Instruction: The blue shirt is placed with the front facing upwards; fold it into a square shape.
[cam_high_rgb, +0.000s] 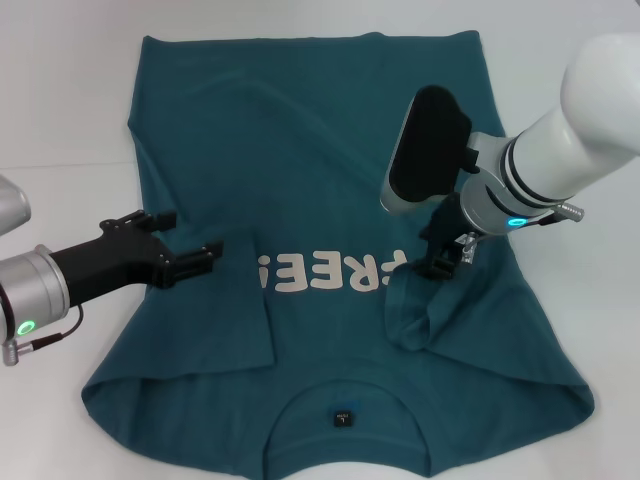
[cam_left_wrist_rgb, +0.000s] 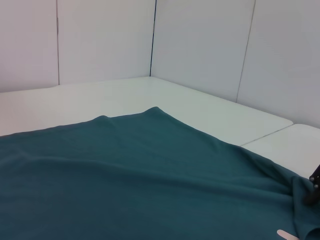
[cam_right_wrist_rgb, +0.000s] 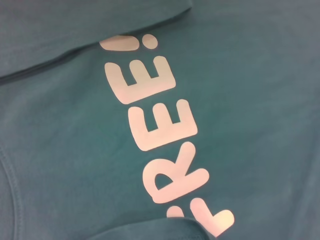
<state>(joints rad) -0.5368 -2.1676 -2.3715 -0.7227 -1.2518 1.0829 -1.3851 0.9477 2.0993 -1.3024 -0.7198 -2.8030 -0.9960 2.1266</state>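
Note:
The blue shirt (cam_high_rgb: 310, 150) lies spread on the white table, collar and dark neck label (cam_high_rgb: 343, 417) toward me, white "FREE" letters (cam_high_rgb: 325, 272) face up. The sleeve on my left is folded in over the chest and reaches the end of the lettering. My right gripper (cam_high_rgb: 445, 260) is part open at the other sleeve, whose bunched fabric (cam_high_rgb: 412, 315) rises over the first letter. My left gripper (cam_high_rgb: 196, 233) hovers open just above the folded left side, holding nothing. The right wrist view shows the letters (cam_right_wrist_rgb: 165, 125) close up. The left wrist view shows the shirt's smooth lower part (cam_left_wrist_rgb: 125, 175).
The white table (cam_high_rgb: 60, 120) extends past the shirt on both sides and beyond the hem. White walls (cam_left_wrist_rgb: 200, 45) meet in a corner behind the table. The right arm's black wrist housing (cam_high_rgb: 425, 150) hangs over the shirt's right half.

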